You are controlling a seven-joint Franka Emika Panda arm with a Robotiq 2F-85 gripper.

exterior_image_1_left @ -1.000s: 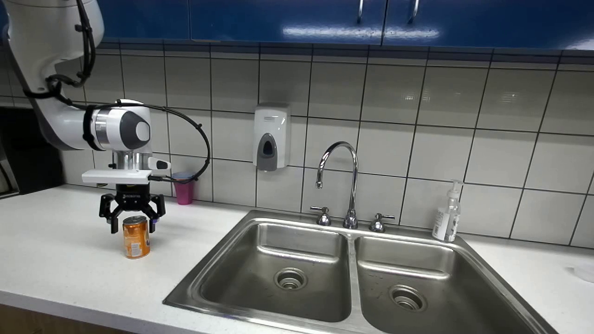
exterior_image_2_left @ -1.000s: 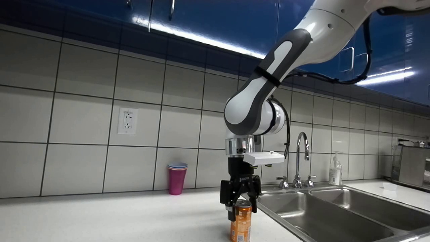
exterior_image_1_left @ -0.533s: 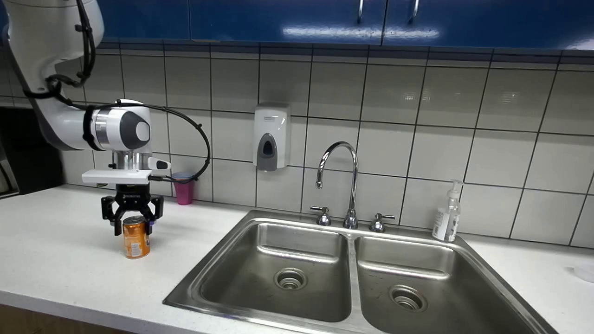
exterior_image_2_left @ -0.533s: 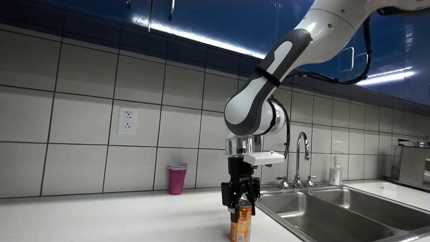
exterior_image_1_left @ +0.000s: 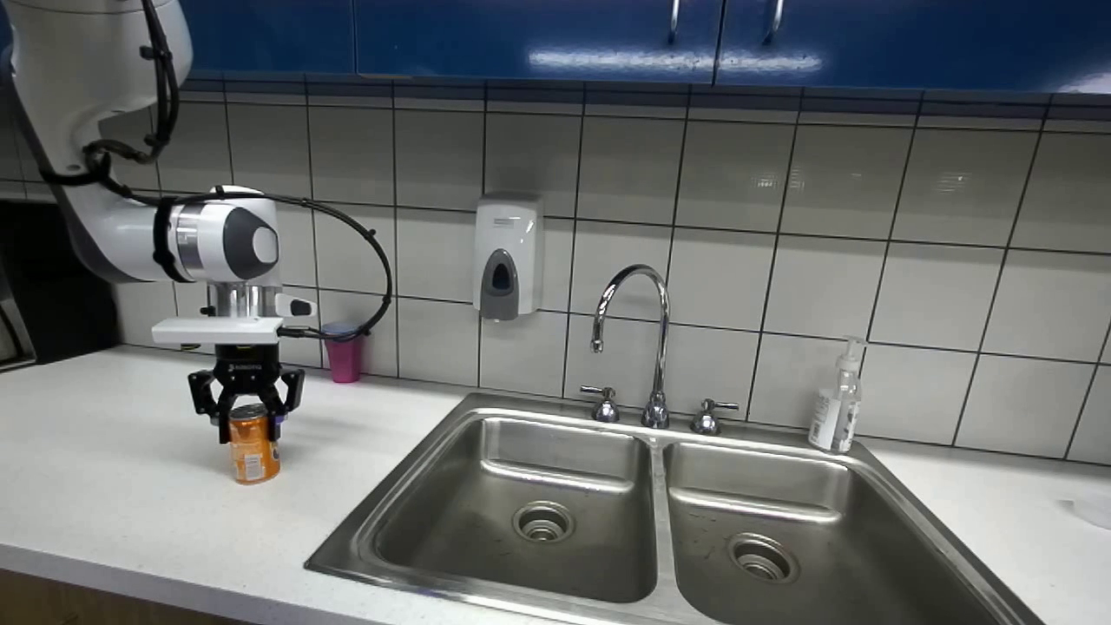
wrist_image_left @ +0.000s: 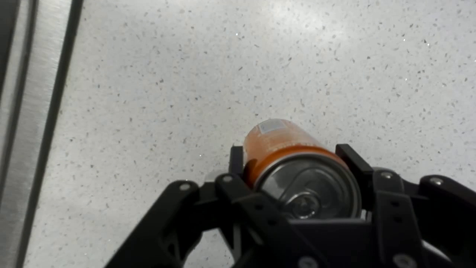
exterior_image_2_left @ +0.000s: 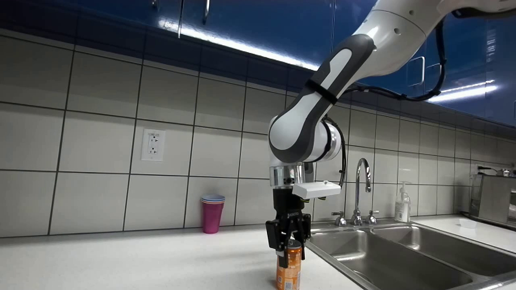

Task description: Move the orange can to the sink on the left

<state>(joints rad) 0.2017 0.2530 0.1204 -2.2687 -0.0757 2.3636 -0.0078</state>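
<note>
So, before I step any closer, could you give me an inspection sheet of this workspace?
Surface: speckled white counter with a double sink set into it.
Job's things: orange can upright on the counter, not yet in the sink.
Clutter: stacked cups near the tiled wall; pump bottle at the sink's back corner.
Fingers: either side of the can's upper part, closed on it.
Cables: black cable looping off the arm, above the counter.
Surroundings: soap dispenser, blue cabinets.

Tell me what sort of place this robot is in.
Most likely a kitchen, perhaps a shared one: a double-basin sink is set into a white counter, blue cabinets hang above, and a dispenser is fixed to the tiled wall.
</note>
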